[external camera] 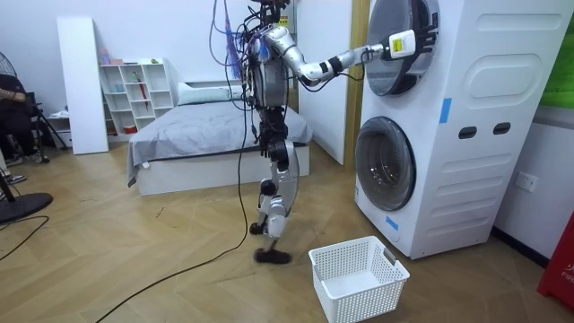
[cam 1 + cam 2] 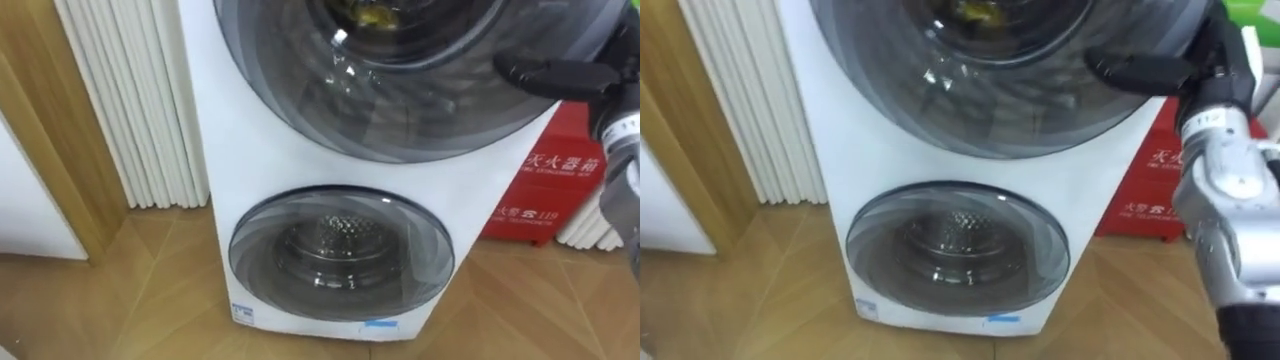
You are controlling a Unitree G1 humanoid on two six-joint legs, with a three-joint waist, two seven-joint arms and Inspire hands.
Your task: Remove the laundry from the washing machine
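Note:
A white stacked washing machine [image 2: 300, 170] stands right in front of me. Its upper round door [image 2: 420, 100] of dark glass is shut or nearly so, and something yellow-green [image 2: 365, 12] shows through it at the top. My right hand [image 2: 550, 78] reaches in from the right and lies on that door's right rim. In the room view the same hand [image 1: 399, 43] is at the edge of the upper door [image 1: 387, 49], arm stretched out, while I stand upright facing the machine. The lower door [image 2: 340, 255] is shut, with a bare metal drum behind it.
A white laundry basket [image 1: 359, 301] stands on the wooden floor in front of the machine. A red cabinet [image 2: 545, 180] sits to the machine's right and a white ribbed radiator [image 2: 130, 100] to its left. A bed [image 1: 206, 135] is behind me.

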